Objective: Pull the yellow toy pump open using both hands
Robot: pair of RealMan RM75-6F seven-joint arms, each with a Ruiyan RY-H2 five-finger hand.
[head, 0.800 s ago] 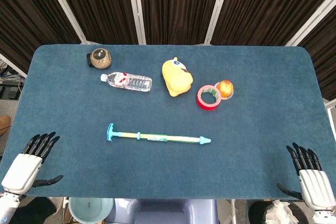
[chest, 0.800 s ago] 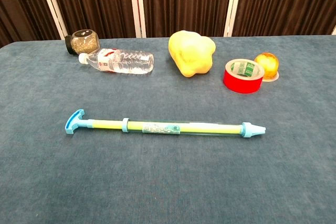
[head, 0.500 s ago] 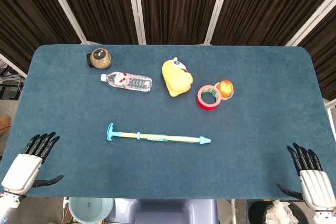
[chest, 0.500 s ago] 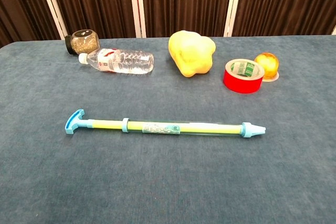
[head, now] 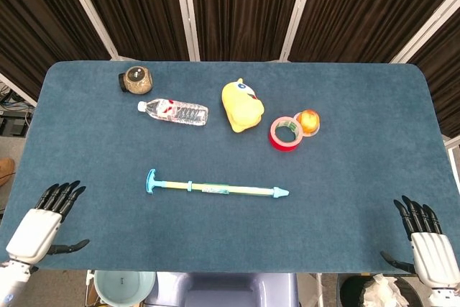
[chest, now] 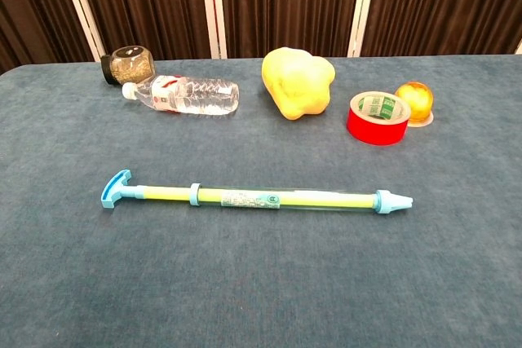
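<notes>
The yellow toy pump (head: 215, 189) (chest: 261, 198) lies flat across the middle of the blue table, its light-blue T-handle (head: 151, 180) (chest: 115, 189) at the left end and its blue nozzle (head: 281, 192) (chest: 395, 201) at the right. My left hand (head: 44, 219) hovers at the table's near left corner, fingers spread, holding nothing. At the near right corner my right hand (head: 424, 239) is likewise spread and empty. Both hands are far from the pump and show only in the head view.
Along the back stand a small dark jar (head: 134, 80), a lying water bottle (head: 175, 111), a yellow duck toy (head: 241, 106), a red tape roll (head: 286, 133) and an orange ball (head: 308, 121). A pale bucket (head: 123, 287) sits below the table's near edge.
My left hand has moved slightly to the right. The pump and the other objects have not moved.
</notes>
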